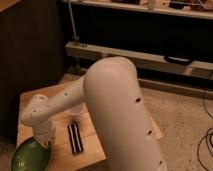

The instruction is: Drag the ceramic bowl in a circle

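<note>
Wood planks make up a small table that stands on a speckled floor. Behind it runs a long, pale shelf, and the space over the shelf is dark. Some black wires hang at the right edge.

A big white arm fills the middle. It is very close to the camera, so it hides much of the table's right side. From there it reaches across the table to the left and bends down at a round joint.

The gripper is at the end of the arm, low over the near left corner of the table. It points down at the bowl and meets the bowl's right rim. It is not clear if the gripper has closed on the rim or is loose.

The bowl is green and shiny. It sits on the near left corner of the table, and part of it is cut off by the bottom edge.

A black block with pale stripes lies flat just to the right of the gripper.
</note>
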You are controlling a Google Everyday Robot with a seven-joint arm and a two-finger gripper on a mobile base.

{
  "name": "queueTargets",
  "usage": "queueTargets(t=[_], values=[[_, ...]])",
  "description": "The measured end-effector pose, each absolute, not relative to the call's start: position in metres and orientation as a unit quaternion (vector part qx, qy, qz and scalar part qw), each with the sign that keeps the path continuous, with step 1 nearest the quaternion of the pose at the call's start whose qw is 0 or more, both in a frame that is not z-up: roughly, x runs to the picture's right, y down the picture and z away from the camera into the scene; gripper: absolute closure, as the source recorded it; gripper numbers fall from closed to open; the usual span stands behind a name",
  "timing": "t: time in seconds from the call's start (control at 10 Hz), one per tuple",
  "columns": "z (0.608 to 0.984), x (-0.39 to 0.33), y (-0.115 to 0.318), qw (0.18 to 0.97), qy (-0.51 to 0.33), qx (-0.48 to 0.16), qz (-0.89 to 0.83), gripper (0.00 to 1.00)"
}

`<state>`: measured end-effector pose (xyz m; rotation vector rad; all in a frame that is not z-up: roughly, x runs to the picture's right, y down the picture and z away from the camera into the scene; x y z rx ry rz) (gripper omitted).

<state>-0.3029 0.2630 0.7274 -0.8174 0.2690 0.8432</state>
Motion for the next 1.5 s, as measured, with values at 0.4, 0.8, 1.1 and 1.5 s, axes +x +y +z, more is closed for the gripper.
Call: queueTargets(t=[0.4,0.8,1.1,1.5], values=[[0.746,-0.302,0.223,0.805,0.123,-0.382,0.438,1.00],[0.768,-0.269,0.181,0.780,0.132,-0.370,0.487,1.00],[0.786,-0.215,0.171,0.759,0.157,-0.356,0.522,1.00],[0.784,-0.168,0.198,0.756,0.173,-0.360,0.518,1.00]])
